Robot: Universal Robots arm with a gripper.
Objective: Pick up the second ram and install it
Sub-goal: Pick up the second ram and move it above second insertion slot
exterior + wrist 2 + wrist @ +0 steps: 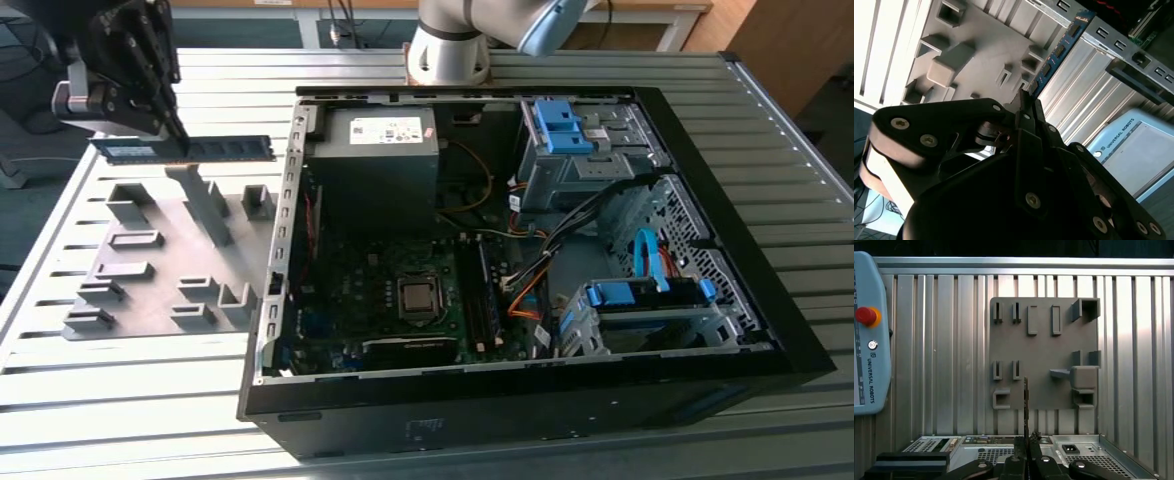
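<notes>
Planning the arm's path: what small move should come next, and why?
Probably carry it sideways toward the open case: the gripper is shut on the second ram, held clear above the grey holder plate, with the motherboard off to the exterior view's right.

- A ribbed silver aluminium bench (120, 400) carries everything; its long slats also show in the first wrist view (944, 340).
- A flat grey plastic holder plate (154, 270) with raised blocks and slots lies on the bench, just beside the case on the exterior view's left; it shows in both wrist views (1039, 355) (979, 50).
- A black metal computer tower case (534, 420) lies on its side, open upward.
- Inside it sit a grey power supply box (380, 150), a dark motherboard (374, 330) with a square silver processor socket (419, 297), blue plastic drive latches (561, 125), and an orange cable (523, 300).
- A pale blue control tablet (869, 340) with a red round button (865, 315) rests on the bench.
</notes>
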